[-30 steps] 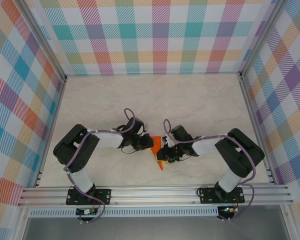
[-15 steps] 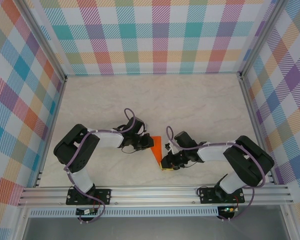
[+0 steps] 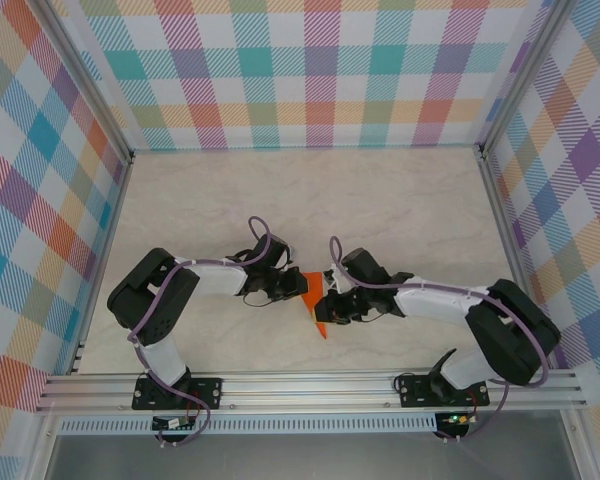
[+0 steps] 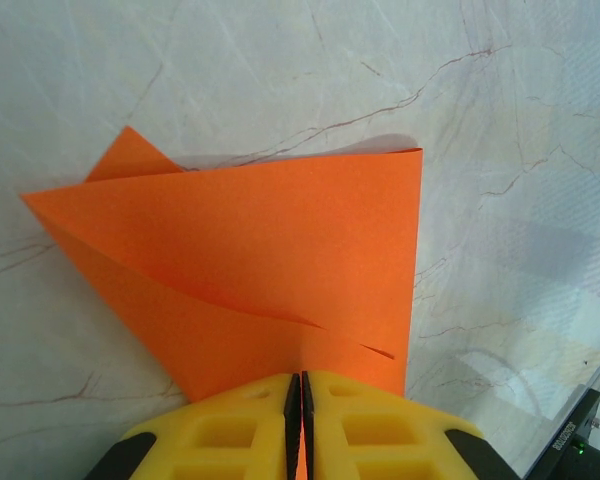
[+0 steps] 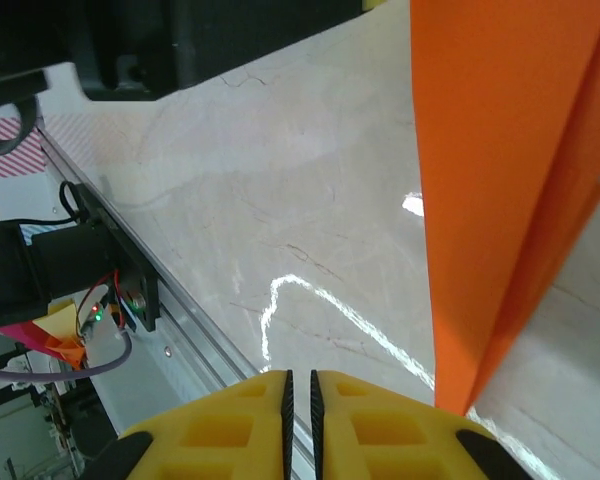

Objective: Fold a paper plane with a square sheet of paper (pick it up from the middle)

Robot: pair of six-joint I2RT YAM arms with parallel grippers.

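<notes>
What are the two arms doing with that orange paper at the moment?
The left gripper is shut on one edge of the partly folded orange paper, holding it low over the table between the two arms. The right gripper is shut too, but the paper hangs beside its fingers, not between them.

Surface (image 3: 380, 200): pale cream, marble-look w/ thin grey veins, glossy, w/ light streaks reflecting off it in right wrist view. Orange paper sheet (image 3: 314, 298), folded to a pointed shape, is approx. mid-width, toward the front. In left wrist view its lower layers seem to rest on the surface, far edge lifted a bit, thin shadow behind. Aluminium rail (image 3: 310, 385) bounds the surface on the sheet's near side.
</notes>
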